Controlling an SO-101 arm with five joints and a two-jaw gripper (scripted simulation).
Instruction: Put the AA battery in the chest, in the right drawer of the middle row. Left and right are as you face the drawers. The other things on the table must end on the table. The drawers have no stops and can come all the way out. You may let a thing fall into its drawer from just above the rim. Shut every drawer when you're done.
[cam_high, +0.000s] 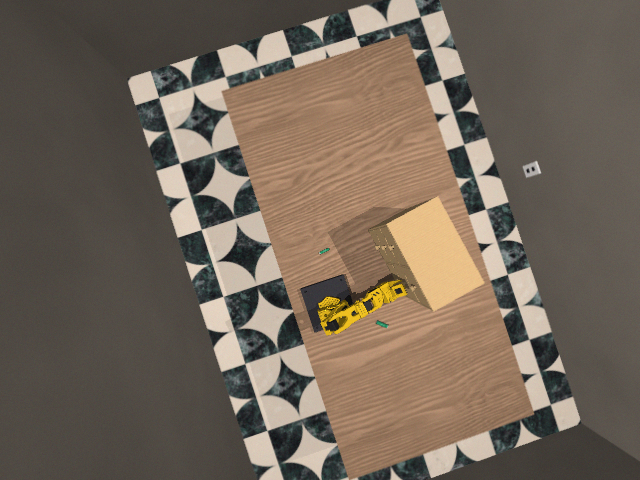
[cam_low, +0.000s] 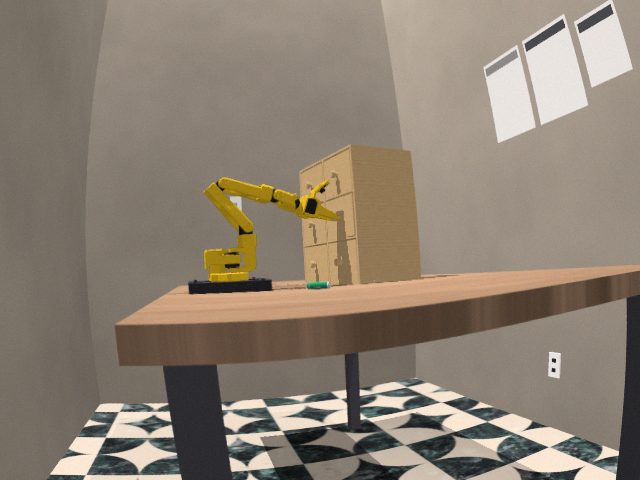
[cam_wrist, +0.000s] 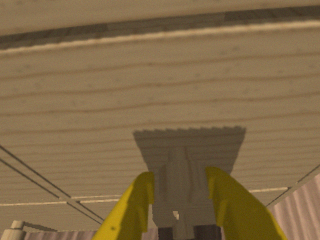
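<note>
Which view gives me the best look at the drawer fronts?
The exterior view: it shows the drawer fronts in three rows, with handles and seams, though the gripper overlaps some. The top view shows them steeply foreshortened; the wrist view gives only a partial close-up.

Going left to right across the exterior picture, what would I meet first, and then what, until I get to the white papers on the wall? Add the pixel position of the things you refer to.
The robot's black base (cam_high: 336, 285) (cam_low: 199, 287) → the wooden chest of drawers (cam_high: 434, 253) (cam_low: 385, 217) (cam_wrist: 160, 95) → the three white papers (cam_low: 555, 74) on the wall.
</note>
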